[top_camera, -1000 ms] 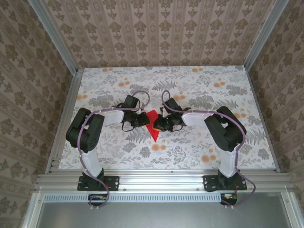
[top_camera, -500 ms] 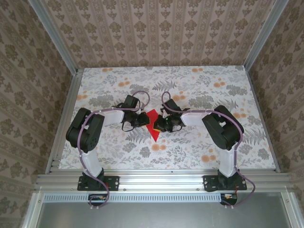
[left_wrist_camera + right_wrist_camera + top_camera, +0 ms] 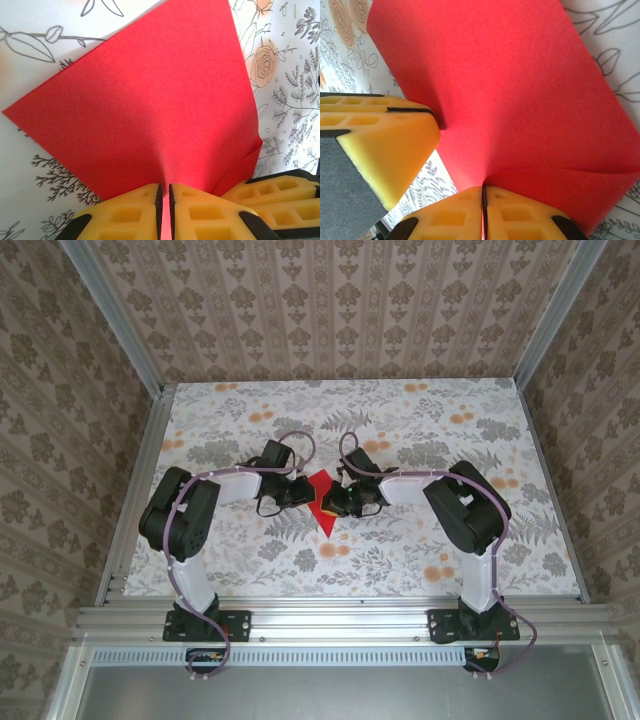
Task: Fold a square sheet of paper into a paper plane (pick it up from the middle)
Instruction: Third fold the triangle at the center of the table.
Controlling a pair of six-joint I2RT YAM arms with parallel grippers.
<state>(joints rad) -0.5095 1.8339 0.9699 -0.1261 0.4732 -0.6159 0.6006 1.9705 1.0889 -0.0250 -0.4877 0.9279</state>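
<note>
Altogether one red sheet of paper [image 3: 321, 502] is on show, with two arms and two grippers working at it. It sits near the middle of the floral table [image 3: 420, 410], between the two grippers, and it is bowed rather than flat, with its lower corner pointing toward the near edge. The left gripper [image 3: 301, 492] reaches in from the left and the right gripper [image 3: 337, 502] from the right, their tips close together at the paper. Seen from the left wrist, that gripper's two yellow pads [image 3: 135, 215] are pinched almost together with a thin red edge of the sheet caught between them, and the paper fans out above. The right wrist view shows much the same: its two pads are closed on a pinch of the sheet, and one flap curls over at lower right. The left gripper's yellow pads also show at the left of that view, against the sheet
</note>
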